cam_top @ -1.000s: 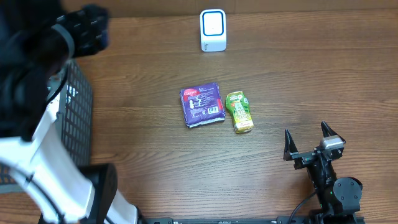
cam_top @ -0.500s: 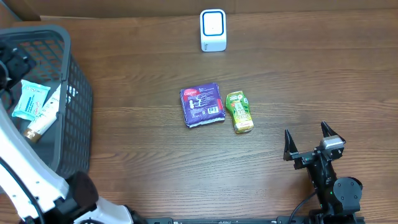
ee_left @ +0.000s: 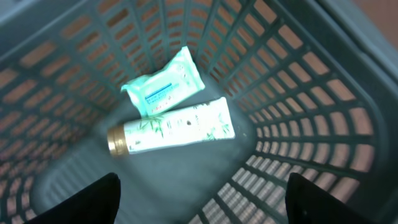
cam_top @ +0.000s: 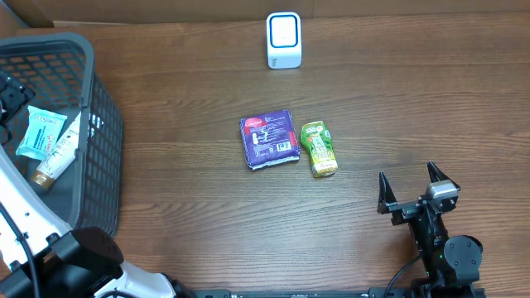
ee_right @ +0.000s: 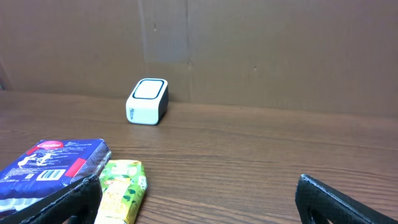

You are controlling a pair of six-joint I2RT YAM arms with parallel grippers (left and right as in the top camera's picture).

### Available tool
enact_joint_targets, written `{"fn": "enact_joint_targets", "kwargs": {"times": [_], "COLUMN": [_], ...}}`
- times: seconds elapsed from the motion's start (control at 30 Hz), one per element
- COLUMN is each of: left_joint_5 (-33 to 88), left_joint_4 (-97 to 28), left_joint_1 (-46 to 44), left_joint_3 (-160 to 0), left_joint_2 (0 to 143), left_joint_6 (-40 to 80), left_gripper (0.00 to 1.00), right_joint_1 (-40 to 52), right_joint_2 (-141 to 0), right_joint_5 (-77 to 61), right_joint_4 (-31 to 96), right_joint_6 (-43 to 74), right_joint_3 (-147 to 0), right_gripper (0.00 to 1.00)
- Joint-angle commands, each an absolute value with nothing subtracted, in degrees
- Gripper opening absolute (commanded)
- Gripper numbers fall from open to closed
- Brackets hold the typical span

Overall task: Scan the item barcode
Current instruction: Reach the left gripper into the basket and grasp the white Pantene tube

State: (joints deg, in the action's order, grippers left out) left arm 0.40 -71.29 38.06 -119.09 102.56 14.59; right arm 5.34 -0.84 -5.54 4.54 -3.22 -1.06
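Observation:
The white scanner [cam_top: 283, 40] with a blue-rimmed face stands at the table's far edge; the right wrist view also shows the scanner [ee_right: 148, 101]. A purple packet [cam_top: 270, 139] and a green packet [cam_top: 319, 148] lie side by side mid-table. My left gripper [ee_left: 202, 199] hangs open over the inside of the grey basket [ee_left: 298, 93], above a white tube [ee_left: 171, 126] and a teal wipes pack [ee_left: 163, 90], holding nothing. My right gripper [cam_top: 407, 178] rests open near the front right, apart from the green packet [ee_right: 121, 190] and the purple packet [ee_right: 53, 168].
The grey basket [cam_top: 99, 141] fills the table's left side, with the tube [cam_top: 58, 157] and wipes pack [cam_top: 40, 132] inside. My left arm's white links [cam_top: 33, 223] run along the left edge. A brown cardboard wall [ee_right: 249, 50] backs the table.
My left arm, which covered the basket in the overhead view a second ago, has swung toward the left edge, uncovering the basket and its contents. The right arm and the packets have not moved.

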Motion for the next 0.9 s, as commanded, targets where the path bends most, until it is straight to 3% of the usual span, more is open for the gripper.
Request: {"fn": "enact_joint_targets", "kwargs": {"times": [0.0, 0.27, 0.47, 0.87], "left_joint_5": [0.9, 0.9, 0.9, -1.5], "left_joint_4": [-67.7, -56.1, -48.8, -47.4], "left_joint_1": [39.1, 39.8, 39.8, 40.0], "left_joint_3": [-113.6, -100.4, -94.5, -92.0], "left_joint_2": [103.1, 104.3, 106.2, 115.5], "left_joint_6": [5.5, -10.9, -18.6, -26.5], "left_gripper": [0.79, 0.80, 0.86, 0.86], "right_joint_1": [5.6, 5.6, 5.6, 5.6], "right_joint_2": [-0.2, -0.2, -0.2, -0.2], "right_joint_5": [-5.2, -5.2, -5.2, -5.1], "right_joint_4": [4.3, 4.3, 4.3, 4.3], "right_joint_6": [-3.4, -3.4, -3.4, -3.4], "right_joint_3": [-0.5, -0.5, -0.5, -0.5], "right_gripper": [1.00, 1.00, 1.00, 1.00]}}
